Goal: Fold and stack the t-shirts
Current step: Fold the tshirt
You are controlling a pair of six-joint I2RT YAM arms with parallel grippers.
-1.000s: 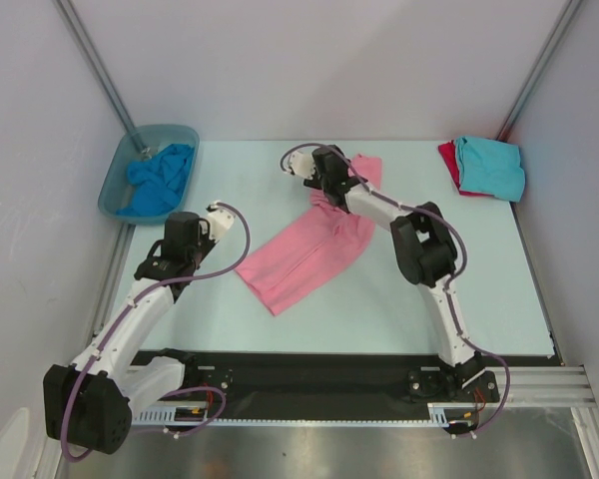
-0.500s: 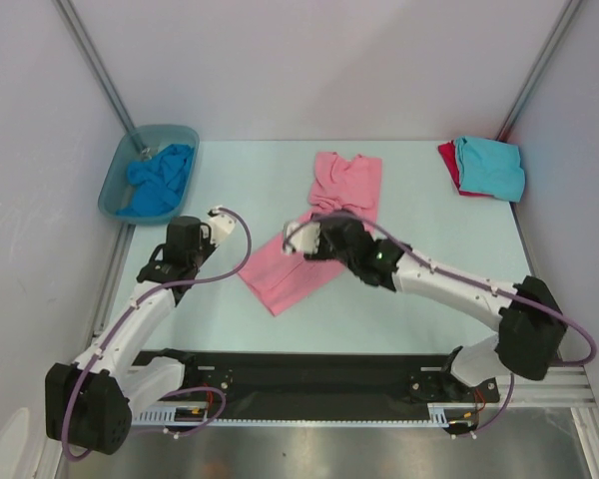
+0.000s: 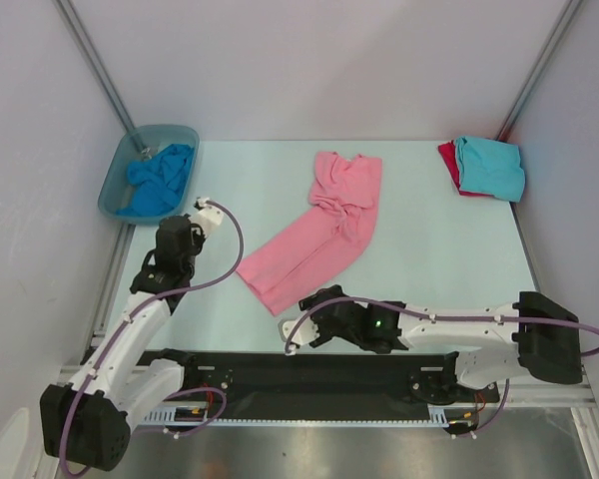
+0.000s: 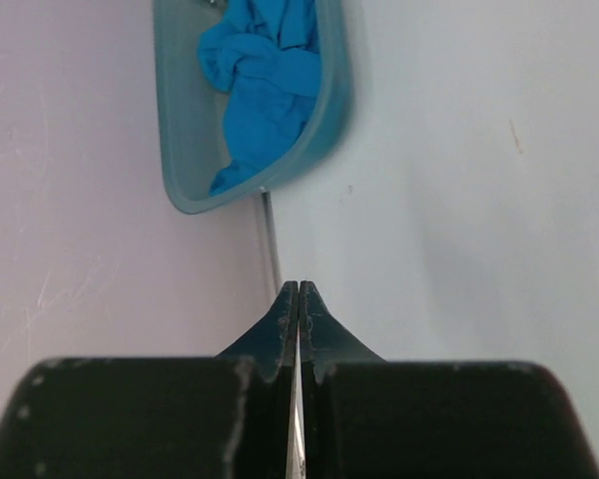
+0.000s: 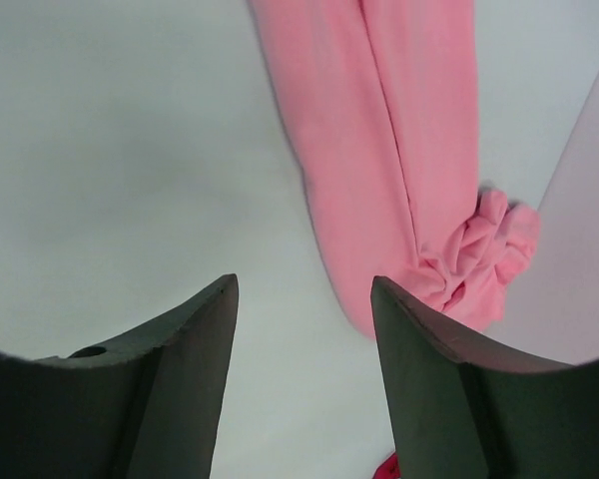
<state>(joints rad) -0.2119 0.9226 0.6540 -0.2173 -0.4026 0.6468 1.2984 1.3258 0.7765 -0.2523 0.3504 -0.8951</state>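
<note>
A long folded light pink t-shirt (image 3: 319, 230) lies slanted across the middle of the table, its far end crumpled (image 5: 479, 259). My right gripper (image 3: 319, 304) hovers low by the near edge, just short of the shirt's near end. It is open with nothing between its fingers (image 5: 302, 281). A turquoise t-shirt (image 3: 491, 166) lies folded on a red one (image 3: 446, 158) at the back right. A brighter blue t-shirt (image 3: 160, 178) is bunched in the tub (image 4: 265, 90). My left gripper (image 3: 175, 228) is shut and empty (image 4: 298, 287), pointing at the tub.
The translucent grey-blue tub (image 3: 117, 188) stands at the back left corner against the wall (image 4: 331, 110). Metal frame posts rise at both back corners. A black rail with the arm bases (image 3: 309, 374) runs along the near edge.
My right arm has swung from the pink shirt's far end back toward the near edge, leaving the shirt lying on the table. My left arm has shifted slightly left and back.
</note>
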